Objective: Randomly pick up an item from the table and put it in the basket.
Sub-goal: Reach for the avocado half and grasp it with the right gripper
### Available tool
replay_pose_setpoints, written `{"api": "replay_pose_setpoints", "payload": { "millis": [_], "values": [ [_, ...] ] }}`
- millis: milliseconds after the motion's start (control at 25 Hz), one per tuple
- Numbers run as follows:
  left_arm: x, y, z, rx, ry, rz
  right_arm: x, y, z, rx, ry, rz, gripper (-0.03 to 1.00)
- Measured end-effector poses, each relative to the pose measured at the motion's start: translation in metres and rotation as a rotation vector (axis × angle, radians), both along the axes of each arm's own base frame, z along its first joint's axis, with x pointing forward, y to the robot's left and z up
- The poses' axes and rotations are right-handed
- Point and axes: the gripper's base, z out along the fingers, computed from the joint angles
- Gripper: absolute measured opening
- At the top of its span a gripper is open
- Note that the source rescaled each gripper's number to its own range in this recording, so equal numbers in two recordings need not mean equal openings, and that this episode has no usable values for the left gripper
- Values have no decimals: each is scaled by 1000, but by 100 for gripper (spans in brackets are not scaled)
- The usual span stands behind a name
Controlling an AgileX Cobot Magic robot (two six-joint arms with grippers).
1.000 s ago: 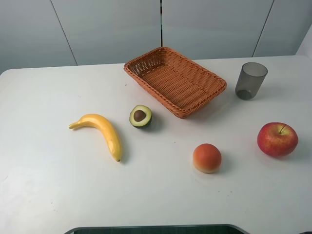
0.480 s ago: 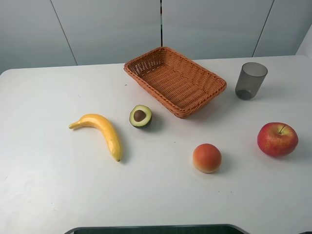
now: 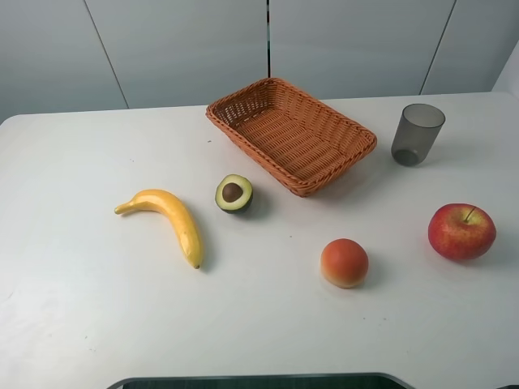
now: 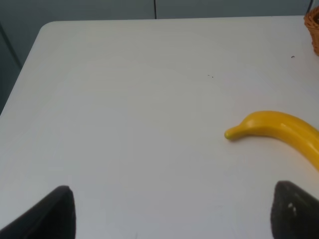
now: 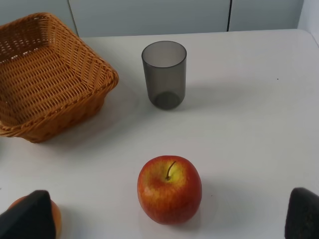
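No object had shifted since the earlier frames. The halved avocado (image 3: 233, 193) lay pit-up on the table (image 3: 81, 308), near the basket (image 3: 290, 134) but not touching it. The banana (image 3: 166, 215) lay just beside it. The orange-red fruit (image 3: 344, 262), the apple (image 3: 461, 231) and the grey cup (image 3: 417, 134) stood well apart. The left gripper (image 4: 172, 213) was spread wide, and the right gripper (image 5: 165, 215) likewise.

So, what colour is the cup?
Translucent dark grey cup; clearest in the right wrist view.
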Motion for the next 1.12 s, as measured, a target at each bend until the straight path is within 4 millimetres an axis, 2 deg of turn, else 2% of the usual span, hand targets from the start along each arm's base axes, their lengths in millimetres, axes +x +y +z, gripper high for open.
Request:
{"api": "replay_pose_setpoints", "payload": {
  "millis": [480, 680, 800, 1120],
  "values": [
    [0, 0, 0, -2, 0, 1, 4, 2, 0, 21, 38, 5, 100],
    [0, 0, 0, -2, 0, 1, 30, 2, 12, 25, 215, -57, 100],
    [0, 0, 0, -2, 0, 1, 48, 0, 26, 31, 284, -88, 100],
    [0, 0, 0, -2, 0, 1, 81, -3, 59, 32, 334, -88, 100]
  ]
}}
